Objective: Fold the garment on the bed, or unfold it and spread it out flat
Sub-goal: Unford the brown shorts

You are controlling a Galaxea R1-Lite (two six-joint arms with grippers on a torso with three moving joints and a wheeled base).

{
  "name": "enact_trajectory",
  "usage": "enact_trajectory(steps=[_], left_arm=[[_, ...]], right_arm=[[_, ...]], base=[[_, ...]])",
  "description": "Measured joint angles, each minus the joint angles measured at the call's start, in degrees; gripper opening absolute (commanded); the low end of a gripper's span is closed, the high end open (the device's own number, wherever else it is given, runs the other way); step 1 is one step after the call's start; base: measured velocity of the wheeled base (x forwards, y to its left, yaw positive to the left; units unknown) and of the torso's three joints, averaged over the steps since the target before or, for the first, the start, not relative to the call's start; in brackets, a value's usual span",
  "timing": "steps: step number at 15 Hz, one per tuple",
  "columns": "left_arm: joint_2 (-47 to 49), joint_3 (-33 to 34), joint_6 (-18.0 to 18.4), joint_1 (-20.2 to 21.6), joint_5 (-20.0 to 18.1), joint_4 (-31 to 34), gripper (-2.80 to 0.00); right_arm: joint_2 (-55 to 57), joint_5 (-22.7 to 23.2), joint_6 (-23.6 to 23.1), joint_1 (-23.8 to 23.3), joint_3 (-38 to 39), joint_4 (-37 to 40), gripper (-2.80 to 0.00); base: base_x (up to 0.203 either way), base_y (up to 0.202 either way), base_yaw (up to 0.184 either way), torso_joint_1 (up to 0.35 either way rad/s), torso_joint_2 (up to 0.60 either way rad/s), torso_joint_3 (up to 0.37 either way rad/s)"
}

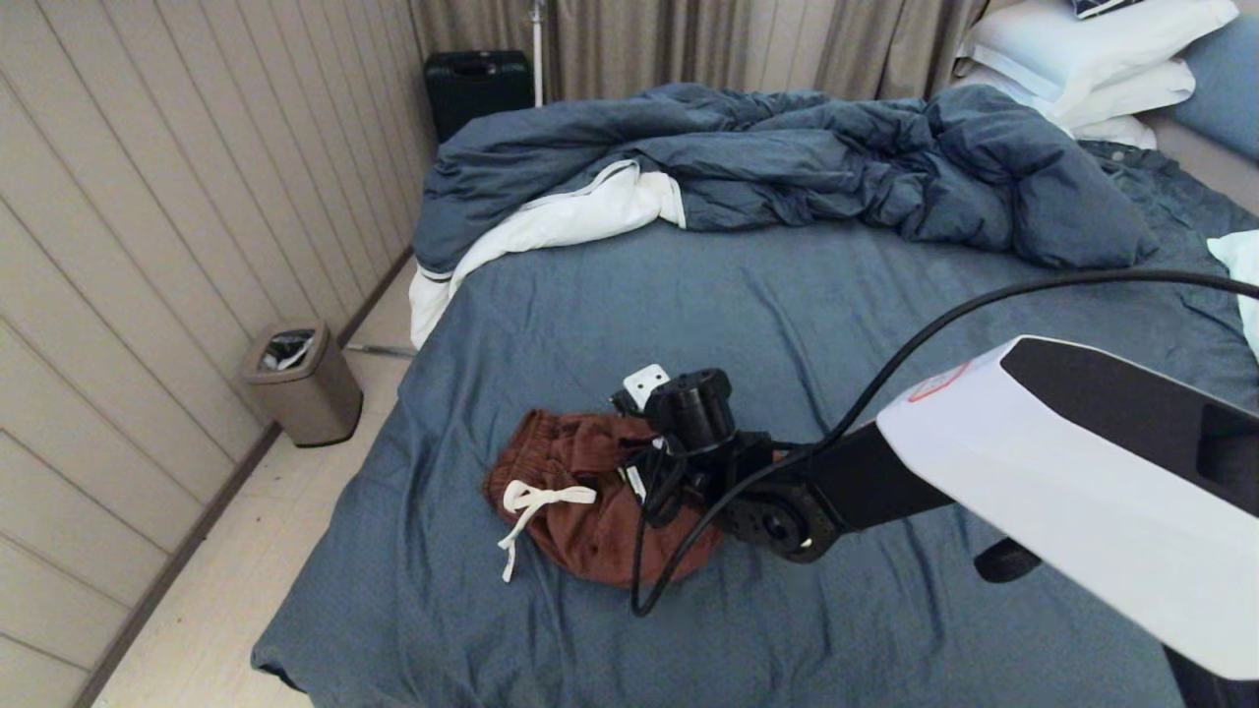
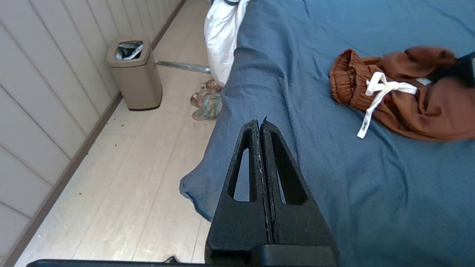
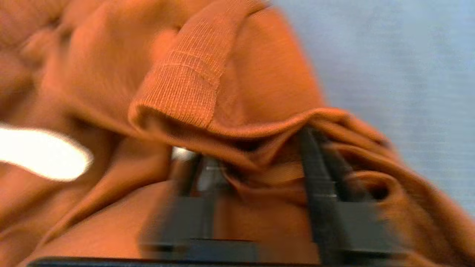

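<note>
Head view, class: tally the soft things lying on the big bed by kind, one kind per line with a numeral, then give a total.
Rust-brown soft-fabric shorts with white drawstring: 1
Rumpled dark blue duvet with white lining: 1
White pillows, stacked: 3
Total: 5, all on the slate-blue bed.

Tan bin (image 1: 300, 379) on the floor (image 1: 236, 590) by the panelled wall (image 1: 128, 246). Black suitcase (image 1: 479, 88) against the curtains (image 1: 689, 44). Crumpled cloth (image 2: 206, 101) on the floor near the bin.
</note>
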Motion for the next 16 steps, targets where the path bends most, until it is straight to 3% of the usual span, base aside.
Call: enact_trajectory(steps=[6,13,16], left_arm=[[0.00,-0.04,-0.01,0.02,0.02,0.05,-2.80],[0.00,-0.06,0.00,0.00,0.02,0.07,-2.80],[0.00,-0.04,0.00,0.02,0.02,0.10,-2.80]], right_arm=[[-2.61,-0.03,0.02,-5.24,0.32,-0.16,-2.80],[-2.36,0.53,0.20,-17.23,0.19,-0.33,-2.80],[-0.96,0.85,0.13,-19.74,0.09,-0.94,-2.80]], base=[[0.000,0.000,0.000,0.000,0.00,0.000],[0.000,0.000,0.000,0.000,0.00,0.000],[0.000,0.000,0.000,0.000,0.00,0.000]])
